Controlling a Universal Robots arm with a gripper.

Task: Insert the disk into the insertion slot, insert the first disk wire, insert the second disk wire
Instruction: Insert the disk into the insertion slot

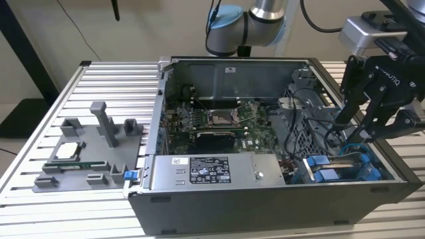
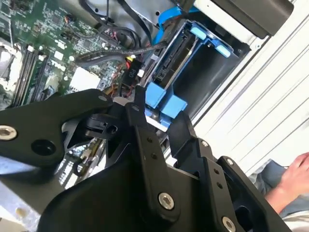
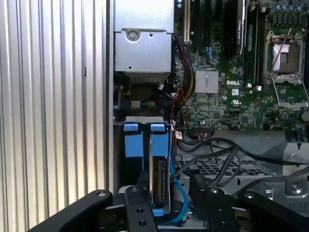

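Black cables [image 1: 317, 127] crowded the slot [image 1: 345, 167] at the case's [image 1: 265, 209] 4 o'clock, exterior view; silver, blue-framed disk [image 3: 158, 179] stood inside, gripper [image 3: 169, 183] spread astride it.

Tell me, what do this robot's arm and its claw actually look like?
The arm is a silver-grey tube with pale blue joint caps; black cables hang beside it. Its gripper is matte black, built of jointed bars with silver screw heads, and carries white lettering.
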